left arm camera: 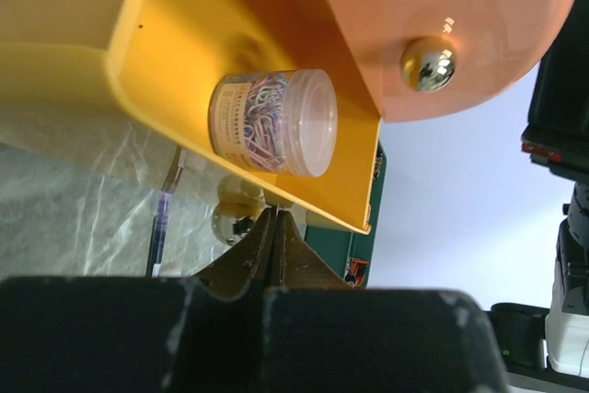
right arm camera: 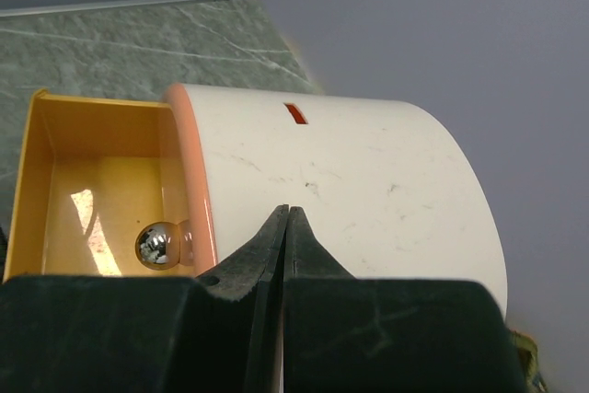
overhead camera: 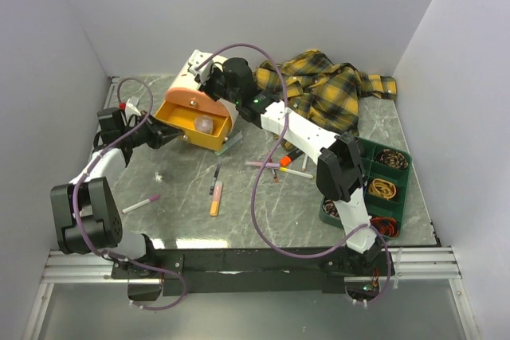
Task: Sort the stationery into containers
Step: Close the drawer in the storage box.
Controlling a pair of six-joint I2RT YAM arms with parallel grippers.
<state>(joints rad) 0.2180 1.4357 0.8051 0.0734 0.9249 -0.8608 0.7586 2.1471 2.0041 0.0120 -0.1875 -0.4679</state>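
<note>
Jar (left arm camera: 271, 121) upright in open drawer (left arm camera: 184, 52), lid toward frame right, label unreadable | orange marker (overhead camera: 215, 198) lengthwise up-down, centre | left gripper (left arm camera: 276, 225), right gripper (right arm camera: 287, 220) clenched, empty

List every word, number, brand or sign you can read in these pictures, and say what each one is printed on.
No text here can be read.
Label on the clear pot of clips, standing in the orange drawer: several lines of print, too small and blurred to read.
Red mark on top of the cream box: a plain patch, no letters visible.
</note>
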